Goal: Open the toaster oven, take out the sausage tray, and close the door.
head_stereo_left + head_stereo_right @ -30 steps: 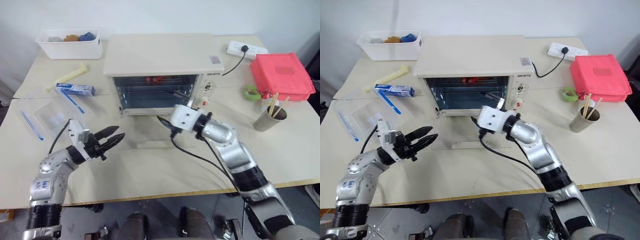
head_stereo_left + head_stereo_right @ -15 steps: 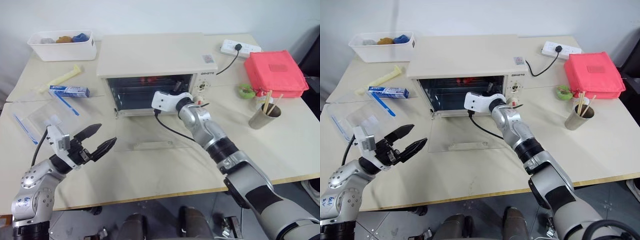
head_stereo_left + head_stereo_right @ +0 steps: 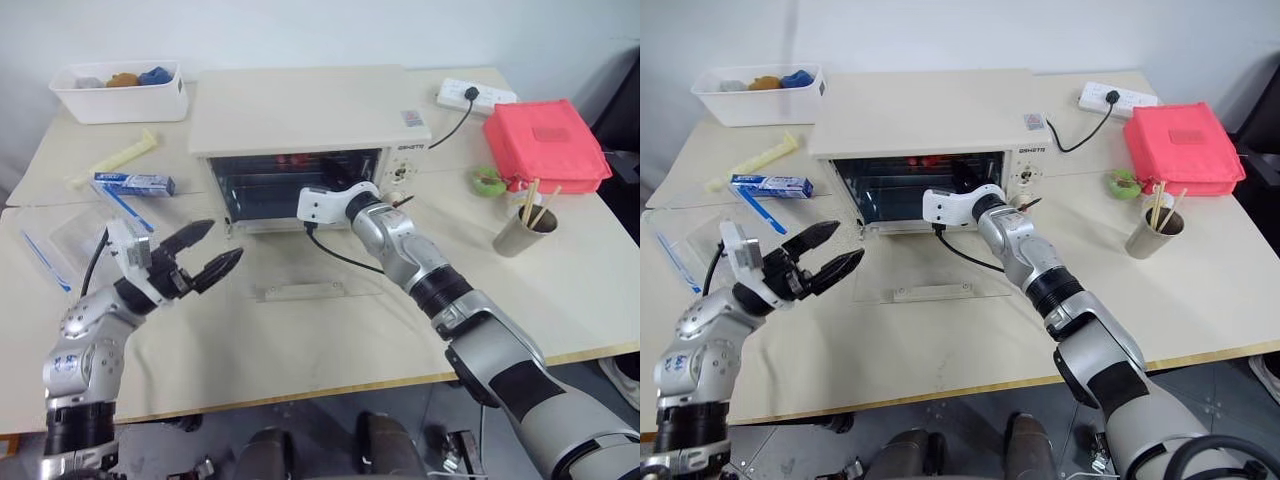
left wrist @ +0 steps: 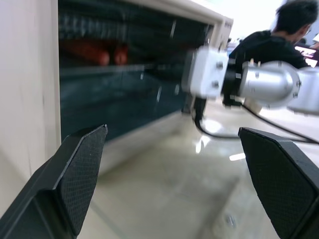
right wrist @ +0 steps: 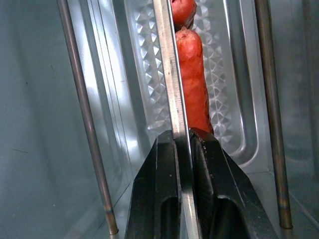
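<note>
The cream toaster oven (image 3: 310, 115) stands mid-table with its glass door (image 3: 290, 262) folded flat onto the table, bar handle (image 3: 300, 291) toward me. Inside, on an upper rack, the silver sausage tray (image 5: 144, 74) holds reddish sausages (image 5: 192, 84), which also show through the oven mouth (image 3: 300, 157). My right gripper (image 5: 182, 142) reaches into the cavity and is shut on the tray's thin front rim (image 5: 167, 59). My left gripper (image 3: 222, 242) hovers open left of the door, with nothing between its fingers (image 4: 79, 174).
A white bin (image 3: 115, 90) sits back left. A toothpaste box (image 3: 135, 183) and clear bags (image 3: 75, 235) lie at left. On the right are a power strip (image 3: 475, 95), red bag (image 3: 545, 145), green roll (image 3: 487, 180) and chopstick cup (image 3: 520, 235). A person (image 4: 279, 30) stands behind.
My right gripper moved from in front of the oven into its cavity and shut on the tray's rim. The left gripper opened wider and rose a little. The camera also shifted.
</note>
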Tool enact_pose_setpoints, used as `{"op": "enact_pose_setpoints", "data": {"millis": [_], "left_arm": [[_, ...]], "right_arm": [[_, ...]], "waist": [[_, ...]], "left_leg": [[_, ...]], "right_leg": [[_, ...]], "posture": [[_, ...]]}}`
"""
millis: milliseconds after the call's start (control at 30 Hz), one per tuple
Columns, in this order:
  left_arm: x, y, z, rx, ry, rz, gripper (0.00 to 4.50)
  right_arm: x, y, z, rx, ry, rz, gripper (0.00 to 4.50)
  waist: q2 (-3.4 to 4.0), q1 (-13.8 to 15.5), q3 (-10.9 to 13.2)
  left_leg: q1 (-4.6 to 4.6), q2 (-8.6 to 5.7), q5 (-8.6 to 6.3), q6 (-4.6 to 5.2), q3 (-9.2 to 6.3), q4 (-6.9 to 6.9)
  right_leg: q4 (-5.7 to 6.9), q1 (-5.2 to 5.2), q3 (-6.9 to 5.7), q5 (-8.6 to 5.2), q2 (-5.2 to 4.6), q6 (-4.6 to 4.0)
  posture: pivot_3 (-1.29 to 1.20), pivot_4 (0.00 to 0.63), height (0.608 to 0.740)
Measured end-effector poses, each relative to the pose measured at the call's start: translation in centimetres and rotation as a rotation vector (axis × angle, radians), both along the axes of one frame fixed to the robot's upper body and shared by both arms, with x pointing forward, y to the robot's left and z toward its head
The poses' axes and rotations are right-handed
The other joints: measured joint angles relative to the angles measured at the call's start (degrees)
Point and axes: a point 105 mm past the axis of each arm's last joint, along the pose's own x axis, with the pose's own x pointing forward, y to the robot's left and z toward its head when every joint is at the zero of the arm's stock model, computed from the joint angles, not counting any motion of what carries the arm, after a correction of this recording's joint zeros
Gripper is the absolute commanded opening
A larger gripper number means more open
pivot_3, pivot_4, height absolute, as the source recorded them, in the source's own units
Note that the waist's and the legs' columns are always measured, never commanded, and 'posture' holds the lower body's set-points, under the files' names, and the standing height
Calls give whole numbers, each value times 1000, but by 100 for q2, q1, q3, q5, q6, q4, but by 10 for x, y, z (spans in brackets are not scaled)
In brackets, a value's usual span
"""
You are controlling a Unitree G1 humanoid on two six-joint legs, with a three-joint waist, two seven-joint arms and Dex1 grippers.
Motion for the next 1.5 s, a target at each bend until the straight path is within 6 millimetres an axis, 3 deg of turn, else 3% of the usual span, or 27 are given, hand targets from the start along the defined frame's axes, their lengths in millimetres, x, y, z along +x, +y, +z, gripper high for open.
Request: {"op": "enact_pose_setpoints", "data": {"millis": [100,267,633,733,1333,1500], "left_arm": [[10,0,3,-9,2,-8,4500],[30,-6,33,-33,-78,-35,4500],[44,-10,32,-35,-79,-48,4500],[45,-10,34,-36,-82,-48,4500],[52,-6,36,-46,-53,-48,4500],[46,5,34,-72,-11,-19,4500]], "right_arm": [[1,-4,1,-8,-5,0,128],[-1,-3,2,-18,-13,22,128],[-10,1,3,-65,0,95,128],[-28,1,-3,-75,13,180,128],[-98,-15,-33,-138,78,331,128],[-110,-25,-39,-156,87,338,128]], "waist": [[-1,15,0],[-2,4,1],[-3,-13,2],[-3,-14,2],[-4,63,2],[-4,119,2]], "left_leg": [[-5,-1,0,0,1,5],[-12,-2,2,-2,-1,1],[-17,-1,2,-2,-1,4],[-16,0,2,-3,-3,-2],[-9,1,3,-3,10,10],[-8,1,3,-3,10,11]], "right_leg": [[2,0,-7,0,0,0],[-2,-1,-16,0,-1,0],[0,-7,-24,0,-1,0],[0,-7,-26,0,-1,0],[7,-6,-20,0,-1,0],[7,-5,-18,0,-2,0]], "posture": [[0,150,740],[0,150,740],[0,150,740],[0,150,740],[0,150,740],[0,150,740]]}}
